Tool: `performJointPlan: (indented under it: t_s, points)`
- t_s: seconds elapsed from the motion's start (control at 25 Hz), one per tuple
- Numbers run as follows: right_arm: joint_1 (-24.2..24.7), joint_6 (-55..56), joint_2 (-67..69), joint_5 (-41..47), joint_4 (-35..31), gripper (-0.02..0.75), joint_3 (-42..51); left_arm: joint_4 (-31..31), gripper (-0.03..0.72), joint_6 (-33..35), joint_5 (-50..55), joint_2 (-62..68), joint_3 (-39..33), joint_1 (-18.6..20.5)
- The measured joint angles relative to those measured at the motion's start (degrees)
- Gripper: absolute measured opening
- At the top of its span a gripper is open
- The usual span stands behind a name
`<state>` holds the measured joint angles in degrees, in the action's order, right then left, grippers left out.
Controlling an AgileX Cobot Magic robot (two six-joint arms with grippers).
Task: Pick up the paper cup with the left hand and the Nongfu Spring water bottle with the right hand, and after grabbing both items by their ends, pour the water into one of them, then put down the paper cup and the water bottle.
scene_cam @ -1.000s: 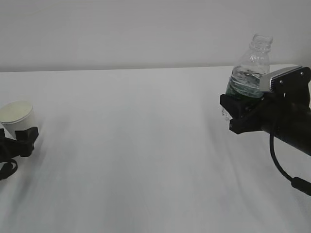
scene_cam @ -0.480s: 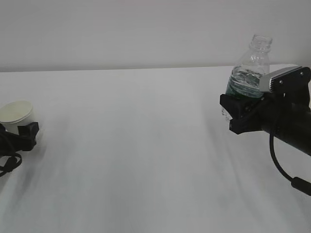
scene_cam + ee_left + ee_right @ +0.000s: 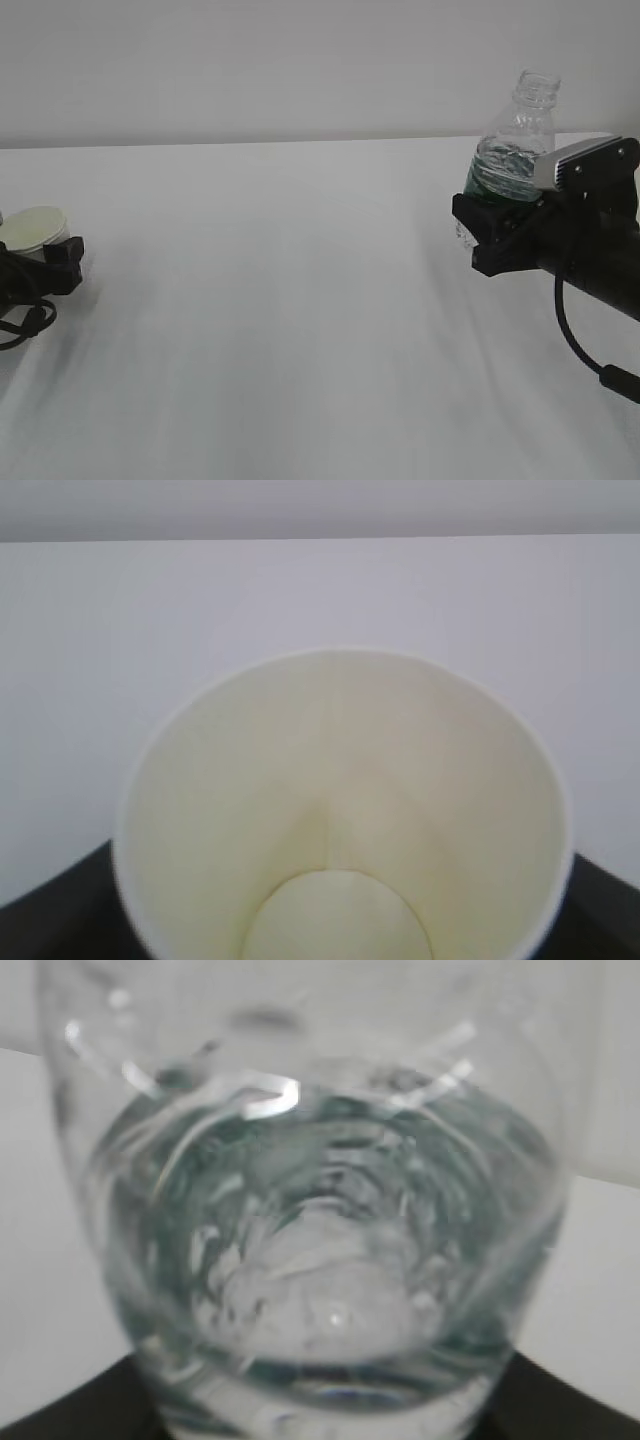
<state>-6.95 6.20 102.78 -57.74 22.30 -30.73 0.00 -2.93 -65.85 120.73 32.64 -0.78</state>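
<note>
Just where it was a second ago sits the paper cup (image 3: pixel 38 226) at the far left edge of the exterior view, and the left hand (image 3: pixel 50 262) with its looping cables has moved a little, staying level above the worktop (image 3: pixel 280 300). Only the cream-coloured mouth and a sliver of white wall now show above the black hand parts. The cup's base rests on the worktop. The left wrist view looks straight down into the cup (image 3: pixel 340 810): rolled rim, cream inside, round bottom, nothing visibly in it, with dark hand parts at both lower corners. The fingers themselves are open and do not clasp the cup.

Well apart from the cup, across a broad stretch of white worktop, the Nongfu Spring water bottle (image 3: pixel 516 140) has not shifted. It stands nearly upright, leaning a little, with its open neck at the top. The right hand (image 3: pixel 500 235), blocky and black with a light grey plate, is clenched around the bottle's lower part and holds it clear of the worktop. The water (image 3: pixel 320 1260) shows inside in the right wrist view, filling the lower part of the bottle.
</note>
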Motion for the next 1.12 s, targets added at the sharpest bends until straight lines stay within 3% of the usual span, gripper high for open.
performJointPlan:
  t_s: [0.68, 0.96, 1.12]
  points:
    - [0.00, -2.07, 0.00, -0.21, 0.00, 0.374, 0.00, 0.00, 0.582, 0.00, 0.00, 2.25, 0.48, 0.00]
    - [0.00, -2.20, 0.00, -0.21, 0.00, 0.374, 0.00, 2.50, 0.454, 0.00, -0.22, 2.25, 0.48, 0.00]
    - [0.00, -2.20, 0.00, -0.21, 0.00, 0.374, 0.00, 4.52, 0.430, 0.00, -0.21, 2.25, 0.48, 0.00]
